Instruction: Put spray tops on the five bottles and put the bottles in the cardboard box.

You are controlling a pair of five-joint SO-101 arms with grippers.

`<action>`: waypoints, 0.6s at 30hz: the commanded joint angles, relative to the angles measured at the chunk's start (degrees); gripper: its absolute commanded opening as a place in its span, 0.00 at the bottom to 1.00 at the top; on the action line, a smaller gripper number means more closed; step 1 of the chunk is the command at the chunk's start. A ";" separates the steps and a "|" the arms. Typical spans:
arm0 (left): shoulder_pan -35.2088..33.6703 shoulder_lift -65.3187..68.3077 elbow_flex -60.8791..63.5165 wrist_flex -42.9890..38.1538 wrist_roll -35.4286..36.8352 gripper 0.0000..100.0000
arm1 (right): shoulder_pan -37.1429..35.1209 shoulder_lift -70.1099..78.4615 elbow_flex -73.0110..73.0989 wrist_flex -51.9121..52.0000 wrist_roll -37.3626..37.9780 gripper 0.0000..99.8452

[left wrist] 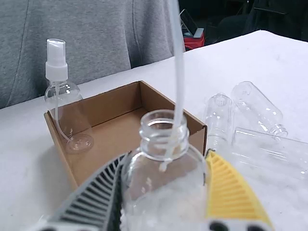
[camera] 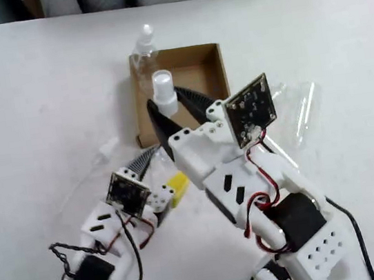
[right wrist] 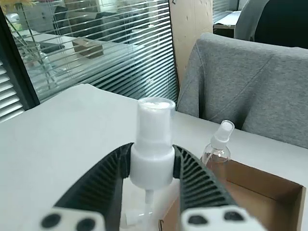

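Note:
My right gripper (camera: 166, 102) is shut on a white spray top (camera: 163, 82), held upright over the near left part of the cardboard box (camera: 198, 69). Its thin tube (left wrist: 176, 72) hangs down into the open neck of a clear bottle (left wrist: 163, 183). My left gripper (camera: 153, 167) is shut on that bottle's body and holds it upright just in front of the box. In the right wrist view, the spray top (right wrist: 151, 144) sits between the black fingers (right wrist: 197, 178). A bottle with a spray top (camera: 142, 49) stands in the box's far left corner.
Three uncapped clear bottles (camera: 300, 111) lie on the white table right of the box, one of them (left wrist: 255, 107) nearest its side. A loose spray top (camera: 109, 148) with its tube lies on the table left of the left arm. Grey cloth-covered seating stands behind the table.

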State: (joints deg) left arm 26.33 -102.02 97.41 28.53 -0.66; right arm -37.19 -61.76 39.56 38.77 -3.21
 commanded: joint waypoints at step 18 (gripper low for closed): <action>0.75 -1.36 -0.35 -0.09 -0.26 0.02 | -6.37 -14.11 22.68 -9.10 0.18 0.02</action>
State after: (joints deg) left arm 26.59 -102.02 97.41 28.53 -0.66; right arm -39.65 -73.45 61.27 30.86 -3.21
